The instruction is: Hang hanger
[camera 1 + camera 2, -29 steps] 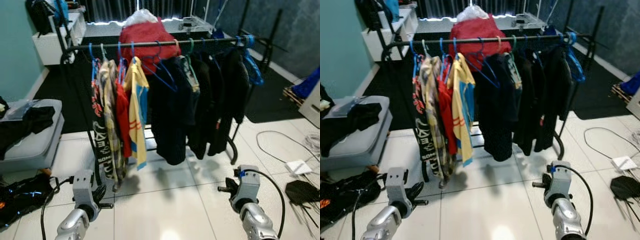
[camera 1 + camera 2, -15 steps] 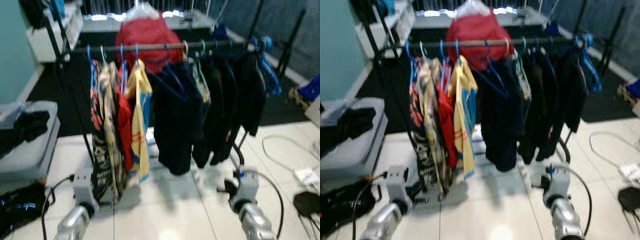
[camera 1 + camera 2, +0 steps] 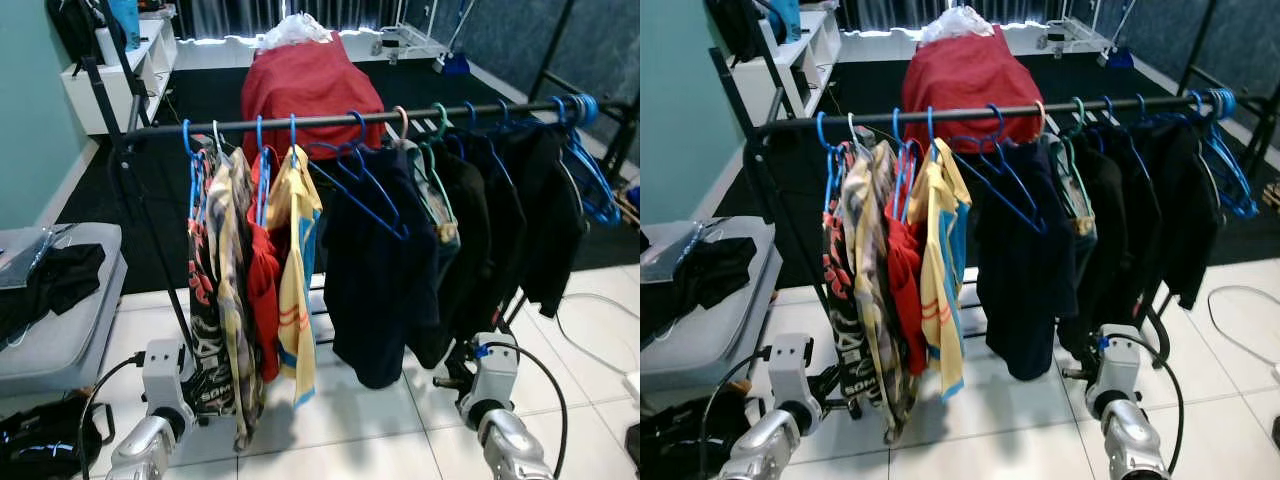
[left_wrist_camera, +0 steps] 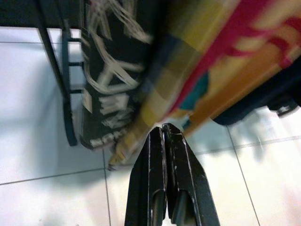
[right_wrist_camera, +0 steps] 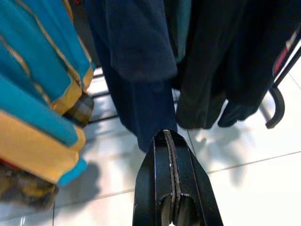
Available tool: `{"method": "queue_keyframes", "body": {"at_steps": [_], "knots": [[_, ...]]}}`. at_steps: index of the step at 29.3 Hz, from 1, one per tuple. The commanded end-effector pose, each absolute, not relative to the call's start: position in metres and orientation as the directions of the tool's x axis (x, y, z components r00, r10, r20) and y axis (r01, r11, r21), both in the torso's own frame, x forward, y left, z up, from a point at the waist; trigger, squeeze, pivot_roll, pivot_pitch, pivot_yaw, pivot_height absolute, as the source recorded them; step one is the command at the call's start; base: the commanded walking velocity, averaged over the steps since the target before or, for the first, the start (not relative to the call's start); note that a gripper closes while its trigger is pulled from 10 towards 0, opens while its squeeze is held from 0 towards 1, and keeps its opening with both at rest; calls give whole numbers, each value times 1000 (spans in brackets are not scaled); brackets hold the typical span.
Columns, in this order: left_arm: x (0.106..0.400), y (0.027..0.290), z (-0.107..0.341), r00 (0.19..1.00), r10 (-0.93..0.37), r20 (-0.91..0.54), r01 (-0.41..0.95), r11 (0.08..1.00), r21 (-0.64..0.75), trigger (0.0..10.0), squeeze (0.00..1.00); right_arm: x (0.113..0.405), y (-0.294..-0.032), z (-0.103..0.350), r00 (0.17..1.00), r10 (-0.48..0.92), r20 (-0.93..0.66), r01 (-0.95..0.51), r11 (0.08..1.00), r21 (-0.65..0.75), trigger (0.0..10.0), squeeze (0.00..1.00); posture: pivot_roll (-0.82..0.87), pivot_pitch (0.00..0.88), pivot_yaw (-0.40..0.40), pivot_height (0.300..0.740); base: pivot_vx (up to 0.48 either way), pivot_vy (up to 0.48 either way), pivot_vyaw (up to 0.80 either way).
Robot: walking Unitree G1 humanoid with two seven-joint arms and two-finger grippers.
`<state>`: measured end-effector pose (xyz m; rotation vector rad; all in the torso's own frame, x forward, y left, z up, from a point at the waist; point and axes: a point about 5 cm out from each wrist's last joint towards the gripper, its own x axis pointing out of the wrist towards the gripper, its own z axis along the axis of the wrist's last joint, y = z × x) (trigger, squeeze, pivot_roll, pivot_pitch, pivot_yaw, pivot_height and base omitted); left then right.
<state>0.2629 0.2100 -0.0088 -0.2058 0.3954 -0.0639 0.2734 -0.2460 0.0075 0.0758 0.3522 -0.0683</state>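
— Wrist views? Caught anything the head views missed?

— Showed both pairs of fingers pressed together, pinching nothing: left gripper (image 4: 163, 129) just below the hem of a black printed shirt (image 4: 110, 70), right gripper (image 5: 165, 134) pointed at a navy garment (image 5: 136, 56) over white floor tiles (image 5: 244, 188).

— Any writing?

— White lettering on that black shirt, too blurred to read.

— And the hangers?

— Hung blue along the rail (image 3: 400, 115), one bare blue hanger (image 3: 360, 190) against the navy garment, well above both grippers. Sat at about the height of the hems, left gripper (image 3: 200, 395) and right gripper (image 3: 450, 380).
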Motion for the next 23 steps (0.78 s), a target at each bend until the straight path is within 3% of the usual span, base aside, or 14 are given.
{"method": "queue_keyframes", "body": {"at_steps": [1, 7, 8, 15, 16, 17, 18, 19, 20, 23], "knots": [[257, 214, -13, 914, -86, -397, 4, 979, -202, 10000, 0, 270, -241, 2, 930, -42, -366, 77, 994, 83, 10000, 0, -32, 93, -21, 740, 349, 0, 0], [257, 221, -10, 929, -12, -370, -66, 978, -196, 10000, 0, 269, -242, 1, 928, -40, -369, 76, 994, 83, 10000, 0, -32, 94, -21, 740, 106, 0, 0], [257, 224, -9, 930, 30, -365, -107, 975, -194, 10000, 1000, 269, -242, 1, 929, -38, -369, 74, 994, 84, 10000, 0, -33, 92, -22, 740, 0, 0, 0], [256, 229, -9, 929, 80, -362, -158, 968, -193, 10000, 1000, 269, -241, 1, 929, -35, -368, 71, 994, 85, 10000, 0, -33, 92, -22, 740, 0, 0, 0], [255, 231, -8, 928, 115, -354, -185, 967, -173, 10000, 1000, 269, -241, 1, 929, -32, -368, 67, 994, 85, 10000, 204, -36, 91, -22, 740, 0, 0, 0], [255, 231, -8, 928, 115, -354, -185, 967, -173, 10000, 1000, 269, -241, 1, 929, -32, -368, 67, 994, 85, 10000, 204, -36, 91, -22, 740, 0, 0, 0], [254, 234, -7, 926, 155, -343, -217, 964, -153, 10000, 1000, 269, -240, 1, 930, -23, -366, 58, 995, 86, 10000, 820, -37, 89, -20, 740, 0, 0, 0], [254, 234, -7, 926, 155, -343, -217, 964, -153, 10000, 1000, 269, -240, 1, 930, -23, -366, 58, 995, 86, 10000, 820, -37, 89, -20, 740, 0, 0, 0], [254, 239, -5, 923, 200, -328, -257, 956, -138, 10000, 1000, 269, -239, 1, 931, -14, -364, 49, 995, 87, 10000, 1000, -38, 89, -21, 740, 0, 0, 0], [253, 245, -1, 920, 239, -309, -290, 948, -131, 10000, 1000, 269, -239, 1, 932, -9, -364, 44, 995, 89, 10000, 1000, -37, 88, -21, 740, 0, 0, 0]]}}
